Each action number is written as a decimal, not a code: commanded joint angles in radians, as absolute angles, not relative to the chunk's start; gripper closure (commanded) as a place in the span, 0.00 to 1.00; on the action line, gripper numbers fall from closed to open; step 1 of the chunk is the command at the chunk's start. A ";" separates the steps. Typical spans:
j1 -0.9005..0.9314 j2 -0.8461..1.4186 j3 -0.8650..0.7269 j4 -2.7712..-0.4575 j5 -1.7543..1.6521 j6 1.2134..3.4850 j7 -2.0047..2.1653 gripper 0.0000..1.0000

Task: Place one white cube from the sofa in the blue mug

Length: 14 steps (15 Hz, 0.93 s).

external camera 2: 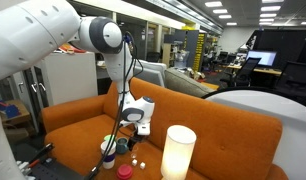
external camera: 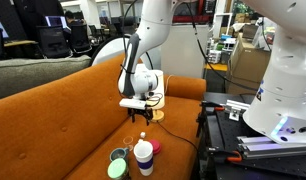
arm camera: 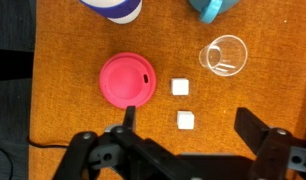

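Two white cubes (arm camera: 180, 87) (arm camera: 185, 121) lie on the orange sofa (arm camera: 73, 40) seat. My gripper (arm camera: 191, 125) is open and empty and hovers above them, its fingers on either side of the nearer cube. In an exterior view the gripper (external camera: 141, 112) hangs above a cube (external camera: 143, 135). The blue mug (external camera: 119, 154) stands upright on the seat well back from the front edge; only its handle and part of its side show at the top of the wrist view (arm camera: 215, 8). It also shows in an exterior view (external camera 2: 109, 158), next to the cubes (external camera 2: 138, 161).
A pink lid (arm camera: 127, 79) lies next to the cubes. A clear cup (arm camera: 224, 55) stands beside them. A white cup with a purple band (external camera: 143, 156) and a light green cup (external camera: 116, 169) stand by the mug. A tall white lamp (external camera 2: 177, 152) is close by.
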<state>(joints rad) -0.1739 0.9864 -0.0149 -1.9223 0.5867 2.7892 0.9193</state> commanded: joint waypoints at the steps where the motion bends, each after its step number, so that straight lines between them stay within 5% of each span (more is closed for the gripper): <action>1: -0.165 0.988 -0.023 -1.918 0.599 2.783 0.913 0.00; 14: -0.152 1.277 -0.044 -1.612 0.685 2.783 1.195 0.00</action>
